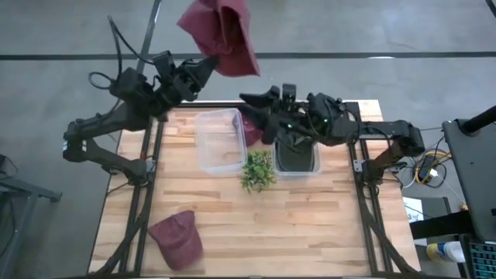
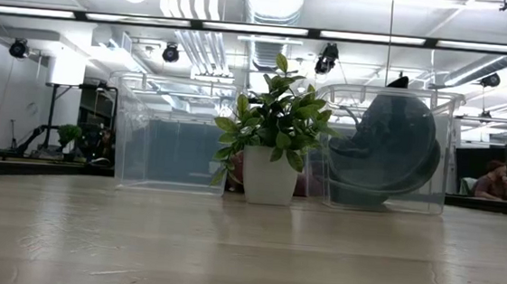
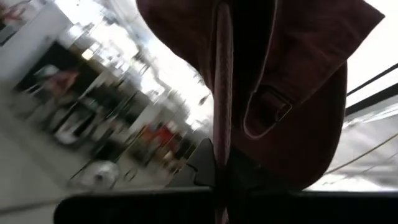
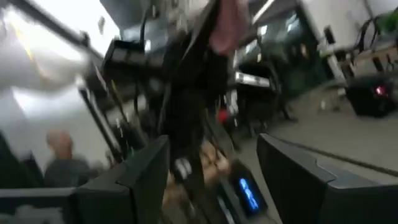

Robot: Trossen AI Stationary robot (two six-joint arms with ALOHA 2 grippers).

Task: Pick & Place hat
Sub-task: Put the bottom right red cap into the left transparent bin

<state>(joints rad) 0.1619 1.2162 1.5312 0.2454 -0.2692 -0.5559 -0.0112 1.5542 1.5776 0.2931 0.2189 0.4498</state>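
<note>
While raised, left claw (image 1: 208, 63) pinches hat (image 1: 223, 32).

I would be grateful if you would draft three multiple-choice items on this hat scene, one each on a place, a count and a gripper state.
1. Where does the small green potted plant stand?
A. Between the two clear plastic bins
B. Inside the left bin
C. At the table's near left corner

2. How many maroon fabric hats show in the high view?
A. One
B. Three
C. Four

3. What is the left gripper doing?
A. Resting open on the table
B. Holding a maroon hat up beyond the table's far edge
C. Reaching into the right bin

Answers: 1 A, the plant sits between the empty clear bin and the clear bin with a dark hat. 2 B, one raised maroon hat and two maroon hats lying on the wooden table. 3 B, the left wrist view shows its fingers shut on maroon cloth.
</note>
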